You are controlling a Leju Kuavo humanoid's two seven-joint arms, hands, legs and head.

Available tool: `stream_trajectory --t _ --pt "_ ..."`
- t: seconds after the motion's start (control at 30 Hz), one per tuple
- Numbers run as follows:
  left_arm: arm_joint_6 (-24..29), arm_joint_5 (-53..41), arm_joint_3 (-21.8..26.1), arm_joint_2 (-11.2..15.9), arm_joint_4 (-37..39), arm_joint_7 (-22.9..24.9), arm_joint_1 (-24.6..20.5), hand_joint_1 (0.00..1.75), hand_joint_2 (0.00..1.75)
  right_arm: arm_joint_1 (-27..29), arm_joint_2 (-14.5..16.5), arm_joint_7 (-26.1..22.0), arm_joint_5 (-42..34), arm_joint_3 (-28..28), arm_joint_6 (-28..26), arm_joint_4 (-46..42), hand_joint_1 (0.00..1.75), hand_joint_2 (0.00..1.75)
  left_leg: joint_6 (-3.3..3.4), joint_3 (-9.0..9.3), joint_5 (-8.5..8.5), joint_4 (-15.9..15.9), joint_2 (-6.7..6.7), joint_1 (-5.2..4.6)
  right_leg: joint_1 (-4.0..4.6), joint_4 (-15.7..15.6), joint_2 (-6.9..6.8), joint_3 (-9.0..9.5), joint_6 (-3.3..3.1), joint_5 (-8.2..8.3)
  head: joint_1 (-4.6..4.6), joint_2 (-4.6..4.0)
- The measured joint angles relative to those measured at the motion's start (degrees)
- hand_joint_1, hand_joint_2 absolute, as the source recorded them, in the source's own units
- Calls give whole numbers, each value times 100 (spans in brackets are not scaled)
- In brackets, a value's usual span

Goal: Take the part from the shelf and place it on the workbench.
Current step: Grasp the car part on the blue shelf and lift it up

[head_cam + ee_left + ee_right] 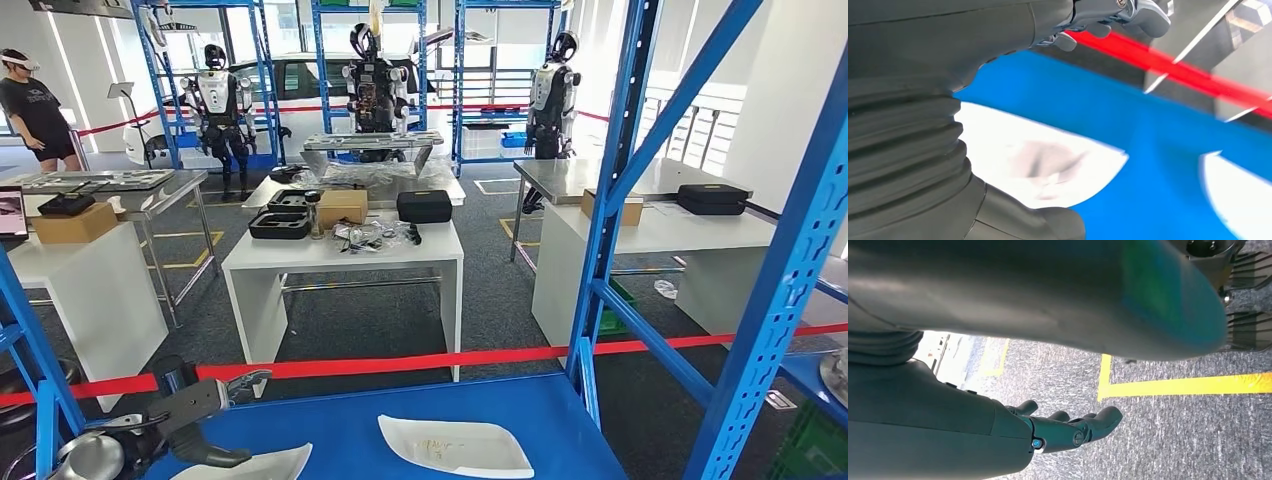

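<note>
reach is the step in hand: the left robot hand hovers over the near left end of the blue shelf, fingers spread apart and holding nothing. directly beneath it and slightly toward the robot lies a white curved part, flat on the shelf and cut off by the frame edge. a second white part lies well to the hand's right, apart from the first, with bare blue between them.

the nearer part looks the natural target. it seems thin and shallow, so the fingers would do best to come down over its rim and close from the edge rather than press on its middle; a flat press may just slide it along the smooth shelf.

edges matter here. a blue shelf post stands just to the hand's left, and a slanted blue brace rises far to its right. red barrier tape runs beyond the shelf's far edge, ahead of the fingers. open room lies upward and back toward the robot, which is probably the safest way out once the part is held.

the right robot hand hangs over grey carpet by a yellow floor line, fingers loosely curled, holding nothing.
</note>
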Motion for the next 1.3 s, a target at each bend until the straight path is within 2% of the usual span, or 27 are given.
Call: stream_trajectory --t 0.13,0.3,1.03,1.2,1.3 --pt "101 -42 -461 205 -7 65 192 0 175 1 -2 7 49 -1 21 0 0 0 -1 0 -1 0 1 0 0 0 0 -1 -1 -1 0 0" --pt "140 -44 -747 361 -7 72 323 0 175 1 -2 9 72 -1 29 0 0 0 -1 0 -1 0 -1 0 0 0 0 0 0 -1 0 0" --pt "-71 211 -1069 635 -162 40 563 0 175 -12 -2 9 158 -4 13 0 0 0 -2 0 -2 0 1 0 0 0 1 -1 0 -2 0 0" --pt "151 -138 -1386 748 -242 174 713 0 175 -12 -2 9 213 -5 11 0 0 0 -3 0 -2 0 0 0 0 0 1 -1 -2 -3 0 0" --pt "494 -382 -1573 769 -251 317 807 0 175 -12 -2 9 252 -5 11 0 0 0 -3 0 -2 0 1 0 0 0 0 -1 -2 -4 0 0"
